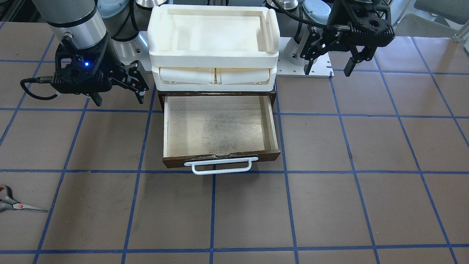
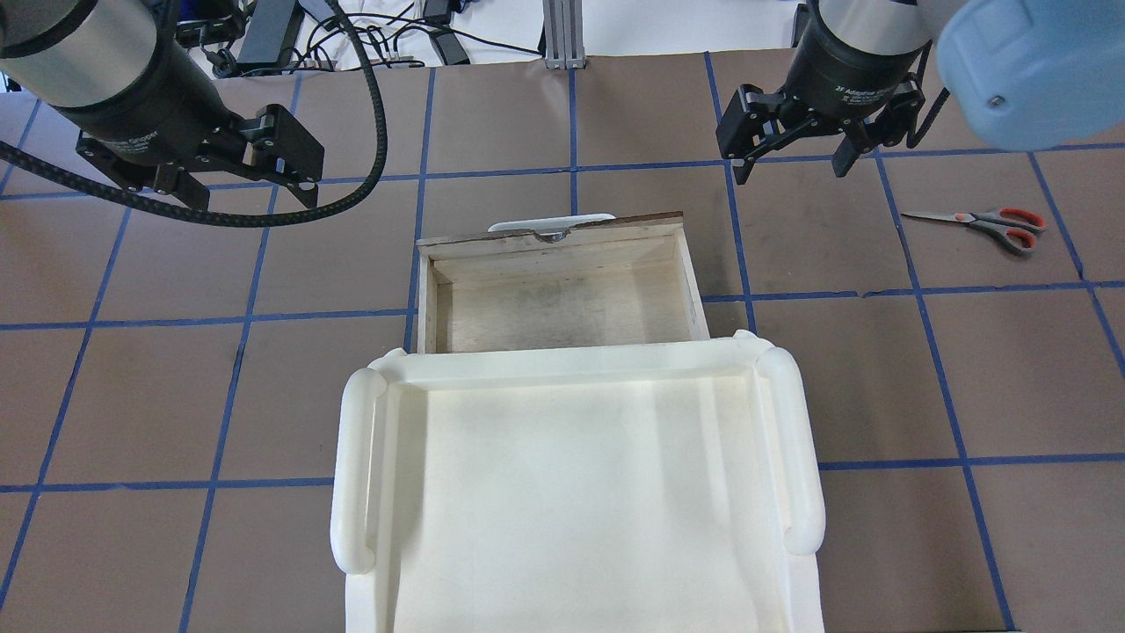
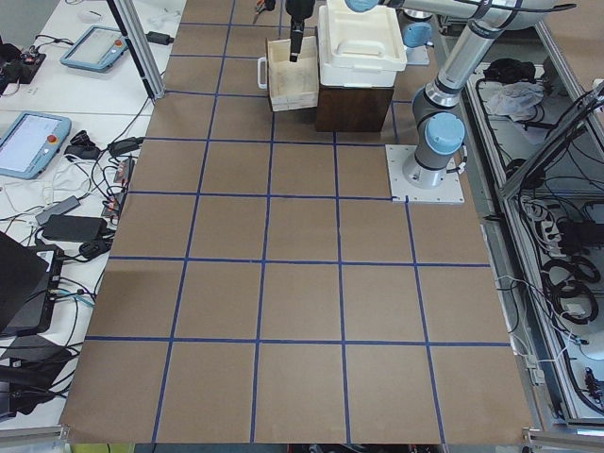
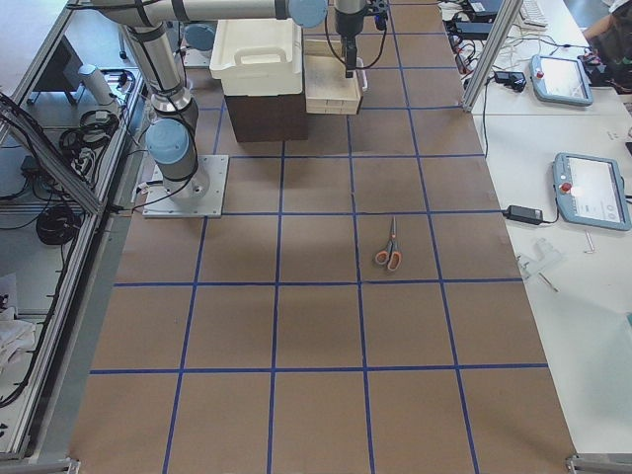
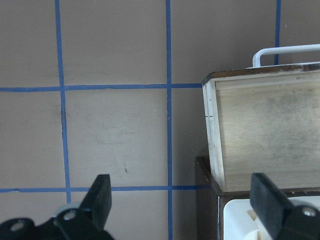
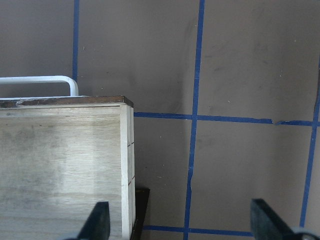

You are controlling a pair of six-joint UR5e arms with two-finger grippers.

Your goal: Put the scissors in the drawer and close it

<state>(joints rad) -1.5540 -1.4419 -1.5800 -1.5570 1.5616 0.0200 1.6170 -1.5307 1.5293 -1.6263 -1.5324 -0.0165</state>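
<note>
The drawer (image 2: 562, 303) stands pulled out from under the white plastic tray unit (image 2: 571, 374), its pale plywood floor bare and its white bar handle (image 2: 551, 223) facing away from the robot. The scissors (image 2: 980, 221) lie flat on the brown table (image 2: 264, 396), well off to the drawer's right side, blades pointing back toward it. The right gripper (image 2: 791, 167), marked "2F Adaptive" on its body, hangs between scissors and drawer with fingers spread, holding nothing. The left gripper (image 2: 250, 189) hangs off the drawer's left side, likewise spread wide.
</note>
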